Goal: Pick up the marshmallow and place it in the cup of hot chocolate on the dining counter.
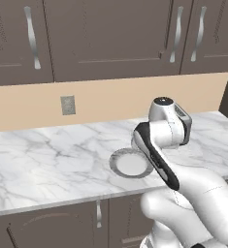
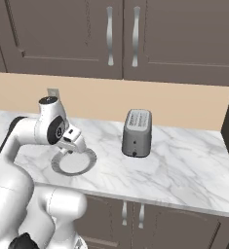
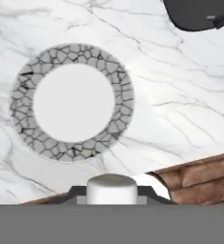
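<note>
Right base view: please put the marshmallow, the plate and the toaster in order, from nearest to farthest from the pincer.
1. Marshmallow: held between the tips of the shut pincer, as the hand view shows.
2. Plate: on the counter just below the pincer.
3. Toaster: farther along the counter, to the right in the picture.

Kitchen, dark cabinets (image 1: 110,38), marble counter (image 1: 47,160), toaster (image 2: 137,133)

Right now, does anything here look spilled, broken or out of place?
Nothing stands out. The grey-rimmed plate lies flat and bare on the marble counter, the toaster stands upright, and the gripper holds the marshmallow off to one side, near the plate's rim.
</note>
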